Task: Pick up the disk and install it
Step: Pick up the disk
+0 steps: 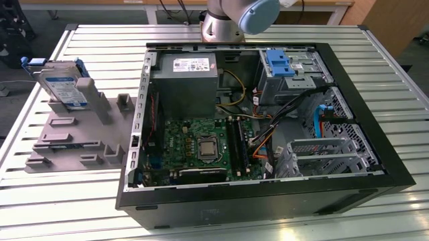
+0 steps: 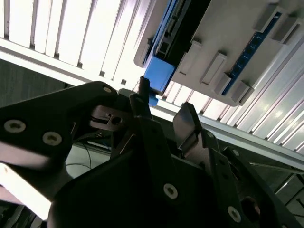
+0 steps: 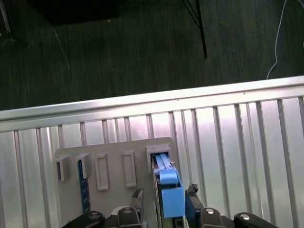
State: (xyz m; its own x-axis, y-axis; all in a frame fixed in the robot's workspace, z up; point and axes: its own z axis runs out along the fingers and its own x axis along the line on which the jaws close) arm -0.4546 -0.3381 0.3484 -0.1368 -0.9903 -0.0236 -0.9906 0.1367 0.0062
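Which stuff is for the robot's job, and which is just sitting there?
For the job: the disk, the open claw, the grey stand, the computer case.
Just there: the grey box with a sticker, the green board, the blue latch.

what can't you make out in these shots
Arm: cut off by the exterior view's top edge.
Disk: lower end hidden in the fixture, exterior view.
Distance from fingers to disk: cannot be judged in the first wrist view, which looks along them.

There is one disk (image 1: 60, 88), one grey holder (image 1: 74, 145), one open computer case (image 1: 268, 203) and one slatted table (image 1: 67, 201).
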